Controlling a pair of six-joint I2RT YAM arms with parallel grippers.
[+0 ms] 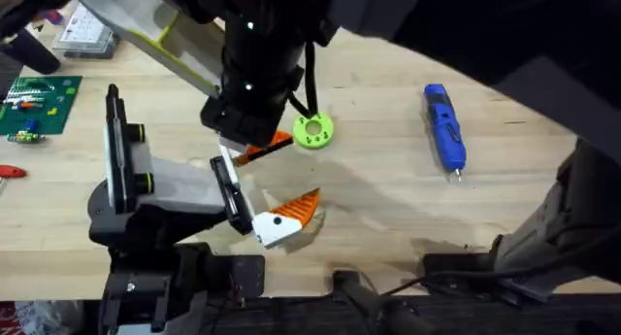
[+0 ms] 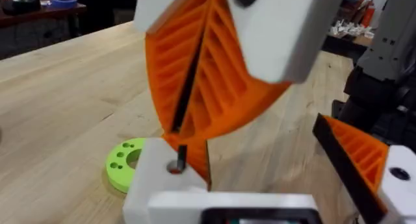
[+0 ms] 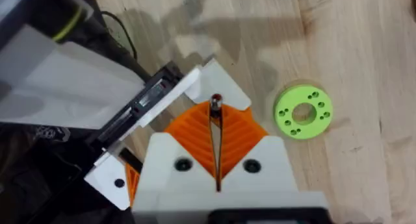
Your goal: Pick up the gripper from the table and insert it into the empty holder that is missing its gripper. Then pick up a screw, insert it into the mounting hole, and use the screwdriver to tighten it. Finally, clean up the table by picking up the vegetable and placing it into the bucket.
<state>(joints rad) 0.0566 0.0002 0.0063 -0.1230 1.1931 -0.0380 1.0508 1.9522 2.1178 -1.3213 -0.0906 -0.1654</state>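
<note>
Pale wood-grain counter [image 1: 388,209] carries everything, with a green circuit board at its far left edge.

The right end effector [image 3: 215,130] is pinched narrow on a small dark screw [image 3: 215,100], its 2 orange ribbed pads pressed flat together. How the left end effector stands I cannot tell.

The gripper [image 3: 188,84], smooth white plastic, sits against the holder [image 1: 231,194], a flat black bracket on a white-grey body at the near left. The screw looks poised over its mounting hole. To do this well, keep the screw upright, lower it straight, and let go only once it stands in the hole.

The screwdriver [image 1: 444,126], blue and pen-shaped, lies well apart at the far right. A lime-green disc [image 1: 313,131] with holes sits just beside the work.
</note>
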